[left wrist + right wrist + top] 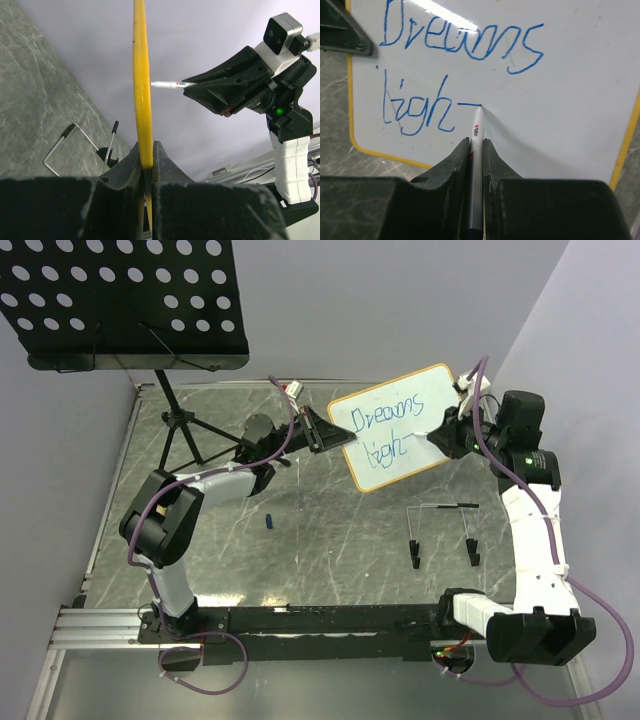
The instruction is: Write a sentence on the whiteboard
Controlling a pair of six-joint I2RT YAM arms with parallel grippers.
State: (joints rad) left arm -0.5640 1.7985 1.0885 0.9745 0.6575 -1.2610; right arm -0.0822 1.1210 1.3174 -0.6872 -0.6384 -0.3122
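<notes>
left gripper (146,152): clamping shut on the whiteboard (440,405) edge, holding it up over the table (330,530)
right gripper (476,144): squeezing the marker (477,125), tip touching the board
sentence (462,42): showing "Dreams ligh" in blue

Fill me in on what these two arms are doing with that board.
The left end effector is clamped on the edge of the whiteboard, holding it up above the table. The right end effector grips a marker whose tip is pressed to the board. The sentence is only partly written in blue: "Dreams" on the top line and "ligh" below, with a short horizontal stroke at the pen tip, apparently the start of the next letter.
</notes>
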